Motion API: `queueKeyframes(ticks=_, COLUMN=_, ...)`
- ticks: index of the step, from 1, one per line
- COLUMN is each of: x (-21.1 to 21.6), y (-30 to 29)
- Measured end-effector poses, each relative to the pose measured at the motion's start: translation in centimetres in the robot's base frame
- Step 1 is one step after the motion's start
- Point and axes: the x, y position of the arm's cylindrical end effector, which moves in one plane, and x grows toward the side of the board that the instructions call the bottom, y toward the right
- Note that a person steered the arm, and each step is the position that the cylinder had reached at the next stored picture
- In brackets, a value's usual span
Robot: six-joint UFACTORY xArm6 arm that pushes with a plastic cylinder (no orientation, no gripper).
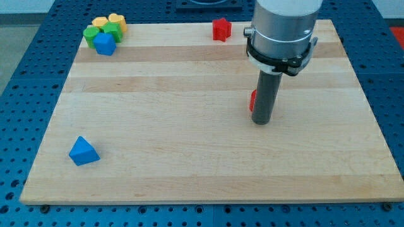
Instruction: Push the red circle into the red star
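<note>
The red star point(221, 29) sits near the view's top edge of the wooden board point(189, 145), a little right of centre. The red circle point(252, 99) is mostly hidden behind my rod; only a sliver shows at the rod's left side. My tip point(261, 121) rests on the board right of centre, just at the view's lower right of the red circle and touching or nearly touching it. The star lies well above and to the left of the circle.
A cluster at the view's top left holds a blue block point(104, 44), two green blocks point(95, 33) and yellow blocks point(116, 23). A blue triangle point(83, 151) lies at the lower left. The arm's grey body point(282, 28) hangs over the top right.
</note>
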Motion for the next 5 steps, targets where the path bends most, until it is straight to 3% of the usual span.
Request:
queueKeyframes(ticks=3, x=-0.9, y=0.7)
queueKeyframes(ticks=5, x=-7.8, y=0.6)
